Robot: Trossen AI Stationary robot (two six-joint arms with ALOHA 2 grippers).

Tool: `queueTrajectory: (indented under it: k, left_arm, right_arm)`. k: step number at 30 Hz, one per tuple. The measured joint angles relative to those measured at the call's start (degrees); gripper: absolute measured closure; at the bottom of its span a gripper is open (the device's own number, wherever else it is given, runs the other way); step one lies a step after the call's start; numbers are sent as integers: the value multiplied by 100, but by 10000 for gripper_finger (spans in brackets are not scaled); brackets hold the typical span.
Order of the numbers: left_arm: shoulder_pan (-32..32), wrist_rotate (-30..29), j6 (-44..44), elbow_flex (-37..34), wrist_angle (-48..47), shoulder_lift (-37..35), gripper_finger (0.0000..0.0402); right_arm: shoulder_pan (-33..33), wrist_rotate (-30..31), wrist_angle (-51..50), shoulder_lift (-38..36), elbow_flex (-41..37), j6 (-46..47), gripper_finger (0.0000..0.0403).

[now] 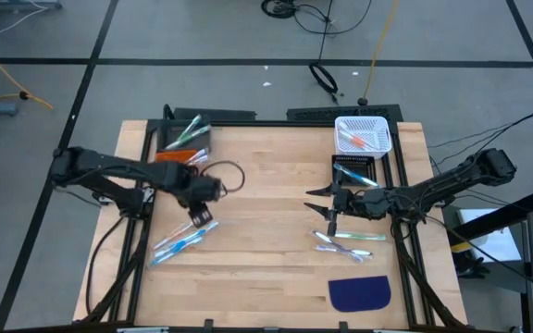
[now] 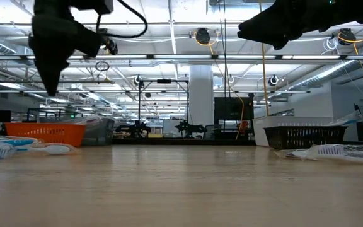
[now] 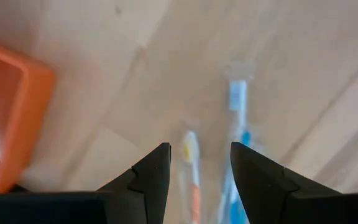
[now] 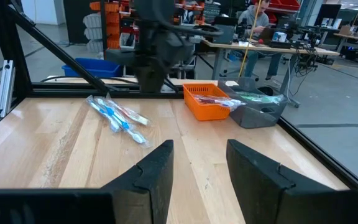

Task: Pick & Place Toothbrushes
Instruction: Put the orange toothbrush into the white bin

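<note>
Over the bench's (image 1: 266,268) left side my left gripper (image 1: 200,215) hovers, fingers apart and empty, above loose toothbrushes (image 1: 179,242). Across on the right, my right gripper (image 1: 327,202) hangs parted near another scatter (image 1: 345,242).

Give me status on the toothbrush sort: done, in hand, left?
Done: some toothbrushes already sit in the orange bin, grey bin, white basket and black basket.
In hand: nothing. The left claw is open above the left pile; the right claw is open and empty over the table.
Left: the left pile and the right pile are still loose on the table.
</note>
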Motion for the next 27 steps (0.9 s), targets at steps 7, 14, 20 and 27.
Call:
queueTrajectory:
  k: [7,14,20,27]
  left_arm:
    - [-860,-111,-1223,-325,10,0,231]
    - [-1170,-74,-2198,-1126,134,4,231]
    - [-1305,-50,-2526,-1553,755,7,231]
    - [-1370,-47,-2654,-1928,1459,7,231]
  right_arm:
    - [0,0,0,0,0,0,261]
    - [0,-1,0,0,0,-30,261]
    - [0,0,0,0,0,-43,261]
    - [0,-1,0,0,0,-44,261]
